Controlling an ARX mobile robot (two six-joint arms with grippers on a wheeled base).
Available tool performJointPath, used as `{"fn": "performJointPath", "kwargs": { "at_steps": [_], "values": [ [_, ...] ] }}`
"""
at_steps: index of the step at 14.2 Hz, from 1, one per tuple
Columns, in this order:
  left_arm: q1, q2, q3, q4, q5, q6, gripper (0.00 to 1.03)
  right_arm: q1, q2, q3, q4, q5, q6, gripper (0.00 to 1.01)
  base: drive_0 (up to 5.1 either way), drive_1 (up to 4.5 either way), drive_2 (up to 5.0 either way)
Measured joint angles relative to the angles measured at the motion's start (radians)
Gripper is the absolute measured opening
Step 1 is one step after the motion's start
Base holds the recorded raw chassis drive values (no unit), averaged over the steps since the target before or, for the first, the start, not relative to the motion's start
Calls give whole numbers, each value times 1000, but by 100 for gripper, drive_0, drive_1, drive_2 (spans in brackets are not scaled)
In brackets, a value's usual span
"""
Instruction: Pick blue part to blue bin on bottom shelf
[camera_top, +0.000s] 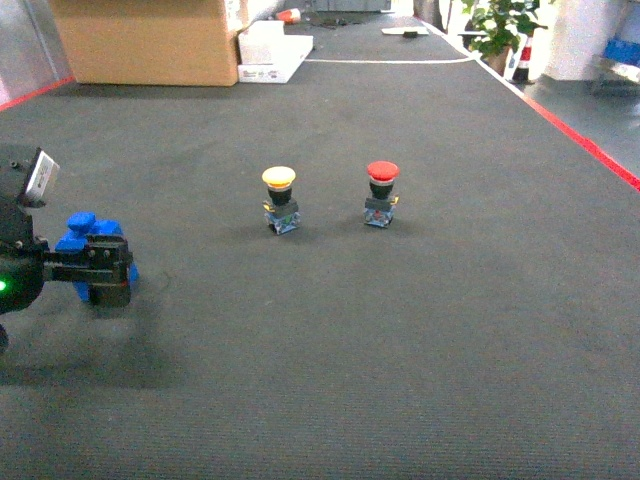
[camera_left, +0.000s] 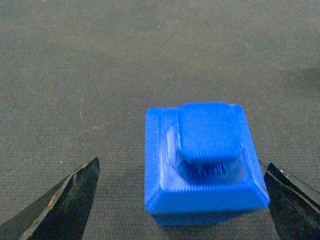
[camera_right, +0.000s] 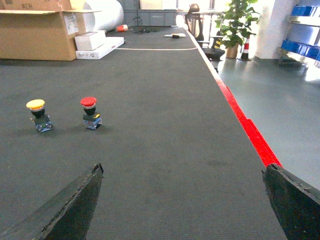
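The blue part (camera_left: 205, 150), a square block with a raised cap, rests on the dark grey mat. My left gripper (camera_left: 181, 164) is open around it: the right finger (camera_left: 292, 200) is close to the part's edge and the left finger (camera_left: 65, 200) stands well apart. In the head view the blue part (camera_top: 85, 232) sits at the far left, just behind the left gripper (camera_top: 100, 268). My right gripper (camera_right: 182, 169) is open over bare mat and holds nothing. Blue bins (camera_right: 300, 46) sit on a rack far to the right; I cannot tell which tier is the bottom shelf.
A yellow push button (camera_top: 280, 197) and a red push button (camera_top: 381, 190) stand mid-mat. A cardboard box (camera_top: 150, 40) and white boxes (camera_top: 270, 50) lie at the back. A red line (camera_top: 590, 145) marks the mat's right edge, with a plant (camera_top: 495, 25) beyond.
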Motion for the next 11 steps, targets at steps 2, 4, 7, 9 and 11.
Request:
{"fn": "performJointPath", "kwargs": {
  "at_steps": [2, 4, 7, 9, 11],
  "values": [
    [6, 59, 78, -5, -6, -1, 98, 0, 0, 0, 0, 0, 0, 98, 0, 0, 0],
    [13, 117, 134, -16, -6, -26, 98, 0, 0, 0, 0, 0, 0, 98, 0, 0, 0],
    [26, 150, 178, -45, -12, -62, 72, 0, 0, 0, 0, 0, 0, 98, 0, 0, 0],
    [25, 149, 175, -30, -11, -64, 51, 0, 0, 0, 0, 0, 0, 98, 0, 0, 0],
    [22, 116, 132, -23, -10, -66, 45, 0, 0, 0, 0, 0, 0, 98, 0, 0, 0]
  ]
}}
